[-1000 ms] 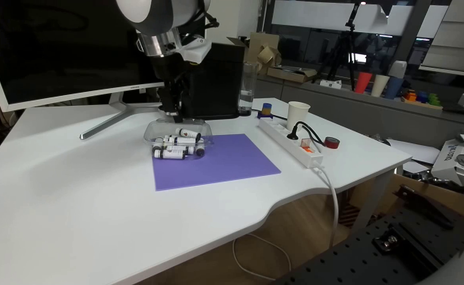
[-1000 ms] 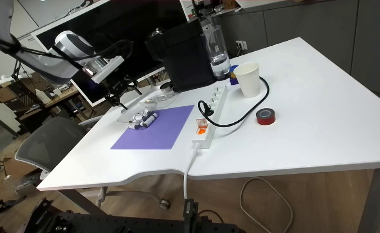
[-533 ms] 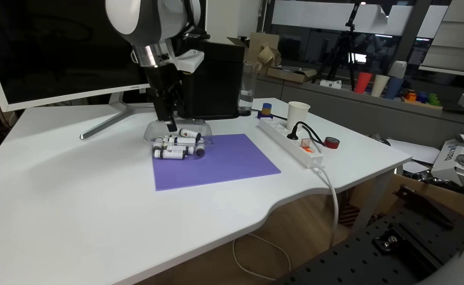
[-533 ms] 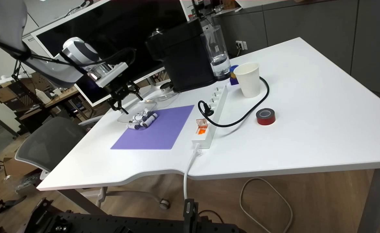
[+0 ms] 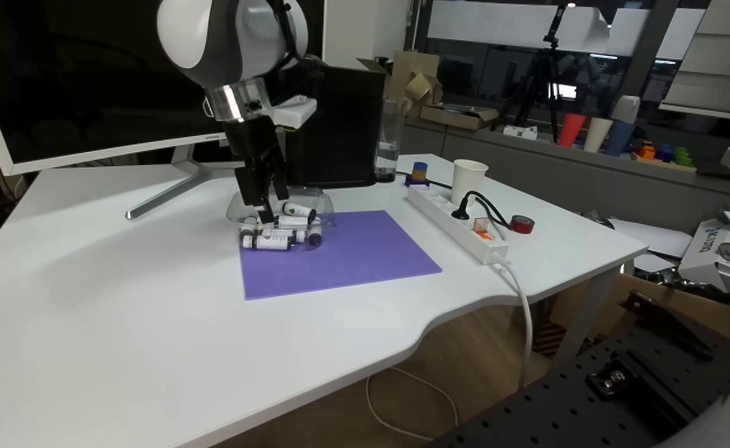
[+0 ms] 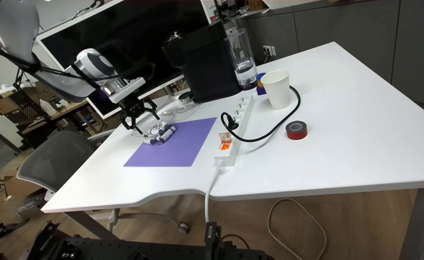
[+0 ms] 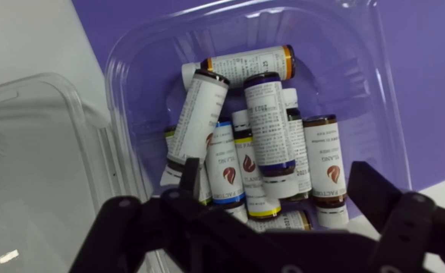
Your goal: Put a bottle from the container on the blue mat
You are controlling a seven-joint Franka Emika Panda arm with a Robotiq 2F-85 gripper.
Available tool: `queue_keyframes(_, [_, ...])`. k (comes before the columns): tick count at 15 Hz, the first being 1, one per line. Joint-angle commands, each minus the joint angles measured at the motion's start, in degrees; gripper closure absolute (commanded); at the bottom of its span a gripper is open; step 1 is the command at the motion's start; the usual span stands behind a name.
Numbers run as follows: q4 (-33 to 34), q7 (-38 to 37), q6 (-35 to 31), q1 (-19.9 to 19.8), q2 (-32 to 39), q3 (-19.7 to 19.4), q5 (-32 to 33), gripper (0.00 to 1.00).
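Several small white-labelled bottles with white caps and dark glass ends lie piled in the see-through container [image 7: 392, 102]. In the wrist view a purple-banded bottle [image 7: 269, 125] lies on top of the pile. Bottles also show in both exterior views [image 5: 267, 242] [image 6: 167, 133]. The container [image 6: 171, 116] sits over the back-left part of the violet-blue mat [image 5: 352, 261], which extends beyond it [image 6: 172, 157]. My gripper [image 7: 276, 170] is wide open, pointing down above the bottles, with nothing between its fingers. In both exterior views it hangs over the container [image 5: 274, 207] [image 6: 149, 125].
A clear plastic lid or tray [image 7: 36, 151] lies beside the container. A tall black box [image 6: 206, 65] and the monitor's metal foot [image 5: 165, 194] stand behind. A white power strip [image 5: 458, 224], paper cup [image 5: 467, 177] and red tape roll [image 6: 296, 130] are to the right of the mat.
My open gripper has come down toward the bottles and shifted slightly left in an exterior view. The bottles, container and mat have not moved.
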State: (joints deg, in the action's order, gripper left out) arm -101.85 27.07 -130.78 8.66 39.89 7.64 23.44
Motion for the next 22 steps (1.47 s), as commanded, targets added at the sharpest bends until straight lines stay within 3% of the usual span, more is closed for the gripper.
queue_keyframes(1, [2.3,0.7,1.8,0.0,1.5,0.0,-0.6,0.26])
queue_keyframes(3, [2.5,0.8,1.9,0.0,2.0,-0.1,-0.5,0.29])
queue_keyframes(12, [-0.5,0.0,1.4,-0.4,-0.9,-0.2,-0.4,0.94])
queue_keyframes(22, [-14.5,-6.1,2.4,-4.2,-17.7,-2.8,-4.2,0.93])
